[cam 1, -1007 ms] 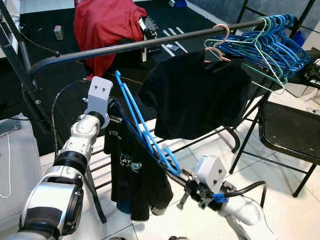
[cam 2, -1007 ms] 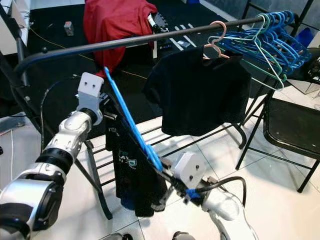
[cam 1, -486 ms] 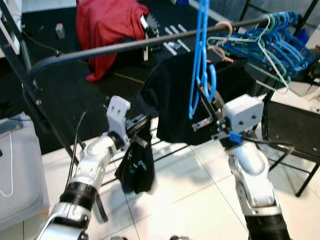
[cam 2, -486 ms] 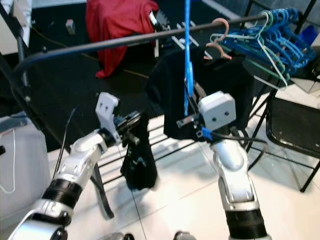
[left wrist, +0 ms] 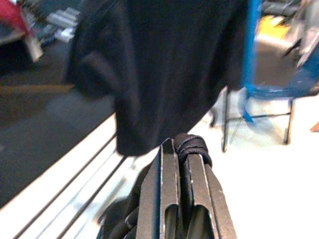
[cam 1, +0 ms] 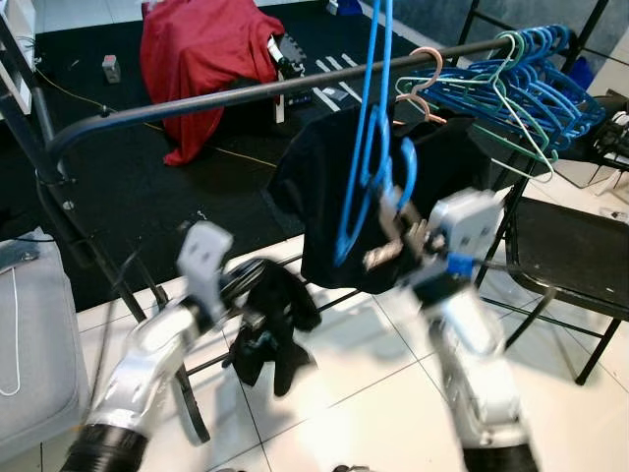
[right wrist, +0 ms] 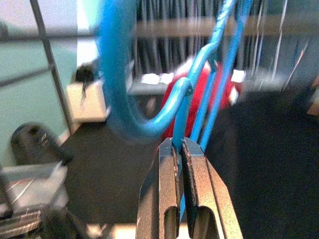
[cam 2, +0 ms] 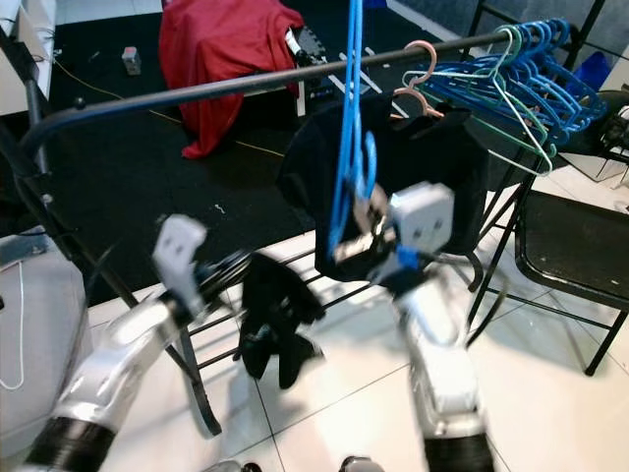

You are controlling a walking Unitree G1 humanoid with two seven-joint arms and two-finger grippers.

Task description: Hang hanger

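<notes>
Your blue hanger (cam 1: 366, 138) is raised before the rail (cam 1: 246, 93), pinched near its hook by the right gripper (right wrist: 179, 147); hooking it on remains. At eight o'clock, the left gripper (left wrist: 182, 149) clamps a bunched black shirt (cam 1: 275, 320).

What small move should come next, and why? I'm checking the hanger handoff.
Probably turn the blue hanger so its hook faces the rail. The right hand pinches it near the hook, body pointing up, while the left hand holds the black shirt low.
</notes>
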